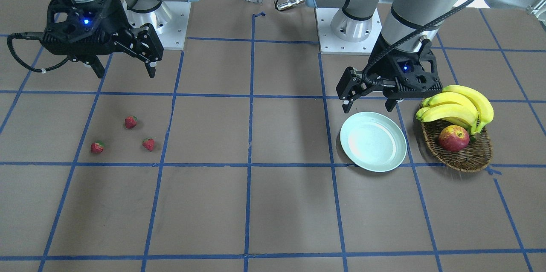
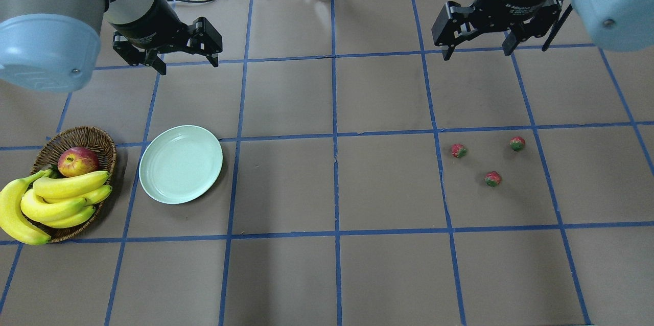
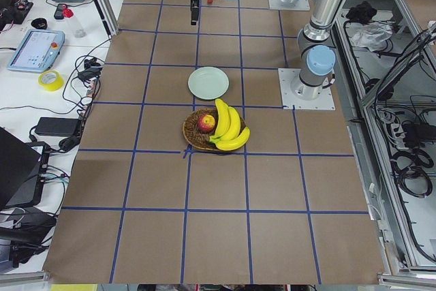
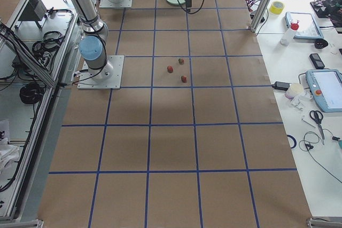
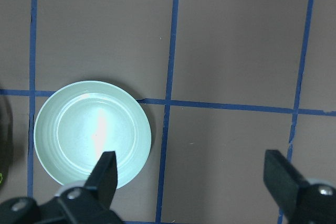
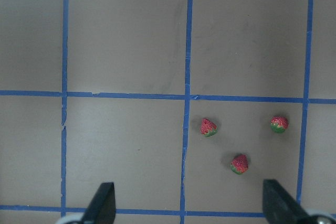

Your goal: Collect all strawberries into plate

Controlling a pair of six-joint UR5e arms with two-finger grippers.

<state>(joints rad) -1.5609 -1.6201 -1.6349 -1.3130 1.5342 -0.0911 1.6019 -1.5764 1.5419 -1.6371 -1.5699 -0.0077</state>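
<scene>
Here, left gripper (image 2: 189,66) and right gripper (image 2: 479,53) both wide apart; plate (image 5: 79,119) rim partly behind left finger (image 5: 105,177).

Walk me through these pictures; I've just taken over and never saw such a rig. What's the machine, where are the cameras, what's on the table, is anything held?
Two robot arms stand at a brown table, each ending in a two-finger gripper. Two cameras look down, one from behind the robot, one facing it; two look along the table from its ends; one rides on each wrist. On the robot's left sit an empty plate and a basket with bananas and an apple. On its right three strawberries lie loose. The left gripper hangs open near the plate, the right gripper open near the strawberries. Nothing is held.
</scene>
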